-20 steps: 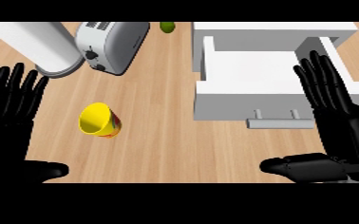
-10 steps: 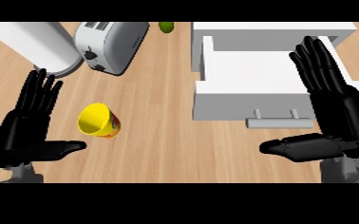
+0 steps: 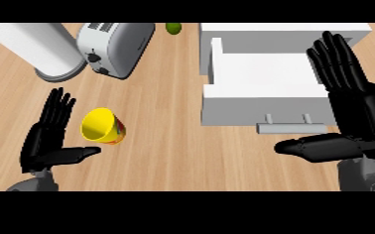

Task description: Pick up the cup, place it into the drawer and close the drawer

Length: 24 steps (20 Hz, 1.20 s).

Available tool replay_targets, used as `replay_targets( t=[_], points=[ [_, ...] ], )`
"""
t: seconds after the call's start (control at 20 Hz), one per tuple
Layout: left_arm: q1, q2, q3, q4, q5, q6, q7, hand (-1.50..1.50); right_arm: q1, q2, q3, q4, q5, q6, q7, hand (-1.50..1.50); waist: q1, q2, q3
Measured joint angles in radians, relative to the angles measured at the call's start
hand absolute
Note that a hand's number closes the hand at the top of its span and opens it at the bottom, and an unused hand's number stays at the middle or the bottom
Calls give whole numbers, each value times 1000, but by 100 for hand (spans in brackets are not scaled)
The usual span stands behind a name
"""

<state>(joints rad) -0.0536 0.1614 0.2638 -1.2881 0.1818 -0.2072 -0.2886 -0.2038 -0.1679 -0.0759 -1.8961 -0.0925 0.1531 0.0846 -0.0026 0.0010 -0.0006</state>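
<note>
While standing upright on the counter, the cup (image 3: 102, 126) sits just beside the open left hand (image 3: 48, 141).

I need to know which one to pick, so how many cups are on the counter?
1. A yellow cup stands upright on the wooden counter, just right of the left robot hand and left of the open drawer. No other cup shows.

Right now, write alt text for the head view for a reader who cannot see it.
A yellow cup stands upright on a wooden counter, just right of the robot's open left hand. An open white drawer sits at right, partly covered by the open right hand. A toaster, a white cylinder and a small green object line the far edge.
</note>
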Motion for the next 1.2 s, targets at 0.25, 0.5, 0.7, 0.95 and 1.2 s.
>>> replay_targets(
  t=[0.25,0.5,0.7,0.95,1.2],
  points=[
    [-50,40,32,211,-18,-33,-115,-150,-18,-11,-20,-13,-22,10,28,-150,-1,0,0],
    [-123,64,44,460,-68,-35,-273,-150,-35,-16,-32,-16,-27,11,46,-150,-3,1,0],
    [-181,83,51,632,-96,-36,-391,-150,-35,-14,-35,6,-16,15,26,-150,-3,1,0],
    [-267,123,70,872,-129,-47,-555,-150,-43,-4,-23,17,-5,13,20,-150,-8,3,-1],
    [-324,121,75,1008,-147,-27,-638,-150,-38,-9,-25,-3,-12,23,36,-150,-11,4,-1]
  ],
)
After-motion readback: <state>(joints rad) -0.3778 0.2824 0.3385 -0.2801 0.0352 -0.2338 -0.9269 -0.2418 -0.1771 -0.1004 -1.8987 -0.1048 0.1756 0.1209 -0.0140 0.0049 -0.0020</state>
